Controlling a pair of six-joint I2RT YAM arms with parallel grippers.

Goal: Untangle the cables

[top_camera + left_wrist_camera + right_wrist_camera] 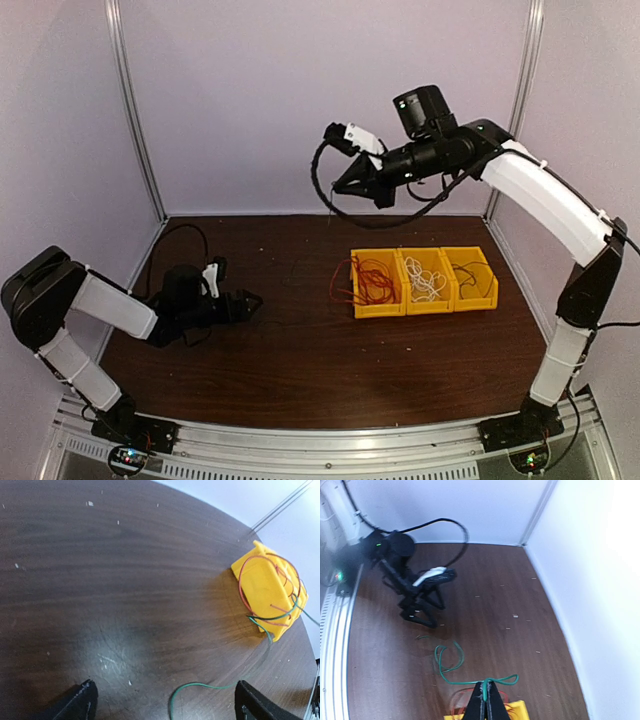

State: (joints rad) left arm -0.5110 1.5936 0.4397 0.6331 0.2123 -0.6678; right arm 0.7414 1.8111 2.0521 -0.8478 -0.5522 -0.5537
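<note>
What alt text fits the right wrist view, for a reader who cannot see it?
The right gripper, shut, pinches a green cable that hangs in loops down to a dark wooden table. Beyond it stands the left arm; a yellow bin edge shows below.

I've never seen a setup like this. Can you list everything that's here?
table: one, dark brown wood, under everything
bins: three, yellow, in a row on the table's right half
red wire: one bundle, red, in the left bin
white wire: one bundle, white, in the middle bin
dark wire: one, dark, in the right bin
green wire: one, green, pinched by the right pincer, trailing down to the table by the bins
left pincer: one, black, open, low over the table's left side
right pincer: one, black, shut on the green wire, raised above the table
</note>
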